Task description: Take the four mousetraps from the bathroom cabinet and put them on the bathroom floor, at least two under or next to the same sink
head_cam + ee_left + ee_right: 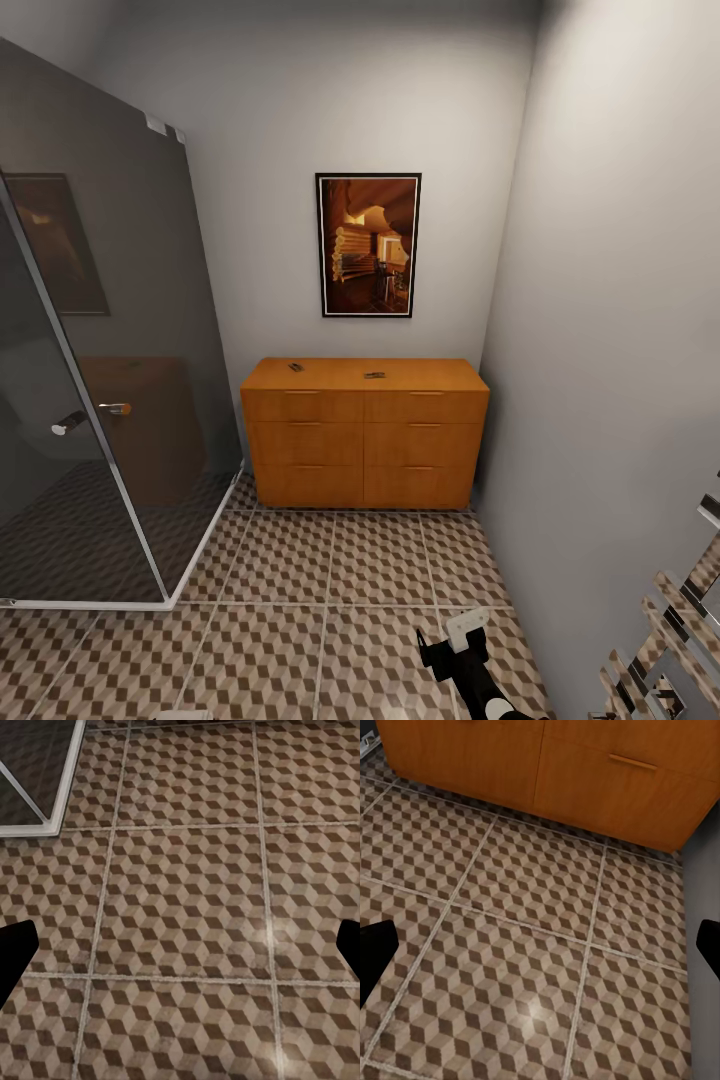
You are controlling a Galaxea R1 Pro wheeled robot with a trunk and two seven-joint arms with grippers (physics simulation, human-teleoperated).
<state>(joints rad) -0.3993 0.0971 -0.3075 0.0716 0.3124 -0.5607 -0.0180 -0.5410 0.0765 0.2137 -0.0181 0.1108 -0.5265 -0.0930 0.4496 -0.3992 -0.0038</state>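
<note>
Against the back wall, the cabinet [365, 432] is seen straight ahead, orange-brown, with stacked drawers, all shut. Two small dark items are seen on its top: one toward the shower side [296, 367], one nearer the middle [375, 375]. They are taken to be mousetraps, but are too small to confirm; the other two cannot be located.

Left of the cabinet, a glass shower enclosure [100, 400] is seen, its corner just beside the cabinet's end. A framed picture [368, 245] is hung on the wall above the cabinet. A chrome rack [670, 640] is seen well to the right of the cabinet, near the robot.

The cube-pattern floor [300, 590] in front of the cabinet is bare of traps, so no placement is judged done.

Right gripper [455, 645] is held low over the tiles, well short of the cabinet; from its wrist view the dark fingertips [375, 956] are seen at both picture edges, so the jaws are spread wide, nothing held. Left gripper [180, 949] is also spread wide over bare tile, empty, with the shower's base rail at a distance.

Step judged: approach to the cabinet, pick not yet started.

Next move: base to be brought closer, an arm raised to top height, the nearer trap taken flat from above. No sink is seen, so a drop spot must be found later.
</note>
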